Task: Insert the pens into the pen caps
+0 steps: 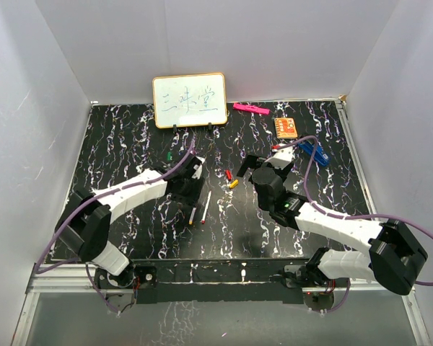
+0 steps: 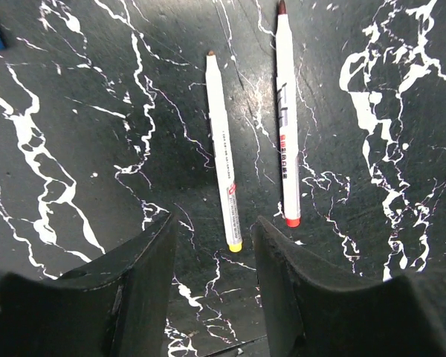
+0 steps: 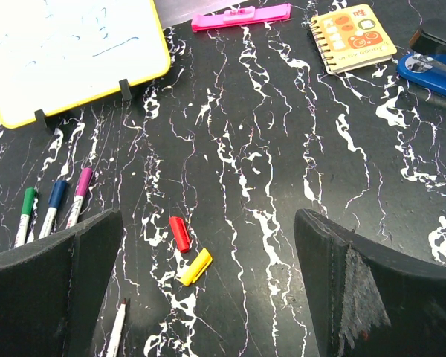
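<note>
Now the half-open left claw (image 2: 214,222) hangs empty over two bare pens (image 2: 223,149) on the worktop (image 2: 97,149), while the wide-open right claw (image 3: 208,217) hangs empty near the red cap (image 3: 179,233) and yellow cap (image 3: 195,267).

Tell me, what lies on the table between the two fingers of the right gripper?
The right wrist view shows a red cap and a yellow cap there, close together, below the open right gripper and touching neither finger.

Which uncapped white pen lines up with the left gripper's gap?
The thin white yellow-ended pen; its end points into the left gripper's gap, the red-ended pen lies offset.
</note>
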`<state>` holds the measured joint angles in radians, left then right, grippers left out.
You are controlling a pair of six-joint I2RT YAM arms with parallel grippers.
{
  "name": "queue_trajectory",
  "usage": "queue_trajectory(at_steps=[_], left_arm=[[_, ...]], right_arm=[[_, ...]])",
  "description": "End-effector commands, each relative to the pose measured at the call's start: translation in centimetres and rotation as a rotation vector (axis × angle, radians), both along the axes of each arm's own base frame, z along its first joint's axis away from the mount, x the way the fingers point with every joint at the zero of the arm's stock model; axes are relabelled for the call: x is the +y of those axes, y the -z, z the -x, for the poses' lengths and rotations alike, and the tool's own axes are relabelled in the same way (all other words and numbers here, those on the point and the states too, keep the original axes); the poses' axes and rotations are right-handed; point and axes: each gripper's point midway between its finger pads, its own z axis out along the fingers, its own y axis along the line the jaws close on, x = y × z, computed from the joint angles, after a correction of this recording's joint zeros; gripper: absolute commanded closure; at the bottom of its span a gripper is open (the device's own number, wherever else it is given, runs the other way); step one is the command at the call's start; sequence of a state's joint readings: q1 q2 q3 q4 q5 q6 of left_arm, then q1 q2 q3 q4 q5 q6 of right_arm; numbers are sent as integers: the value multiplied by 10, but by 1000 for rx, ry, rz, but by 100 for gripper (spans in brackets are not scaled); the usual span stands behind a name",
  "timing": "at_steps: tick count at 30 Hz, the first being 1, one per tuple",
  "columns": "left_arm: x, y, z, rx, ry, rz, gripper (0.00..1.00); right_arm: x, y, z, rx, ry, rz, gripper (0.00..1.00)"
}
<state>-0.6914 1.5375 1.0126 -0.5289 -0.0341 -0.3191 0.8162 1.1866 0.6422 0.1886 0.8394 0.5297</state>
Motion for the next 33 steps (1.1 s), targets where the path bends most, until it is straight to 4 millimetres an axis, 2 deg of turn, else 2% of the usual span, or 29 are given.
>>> queue_trajectory(at_steps=[1,7,26,33], left_arm=[[-4,4,12,71,15,-1,56],[-8,17,20,115,29,-11,55],[-5,55,9,152,32,-135,52],[3,73,7,157,22,-201,52]], right_arm=[[-4,-14,-2,-39,32,-51,2],[-6,-13,-1,-40,38,-49,2],[-2,-11,-4,-30,25,-47,2],[0,-8,-4,-24,20,-53,2]])
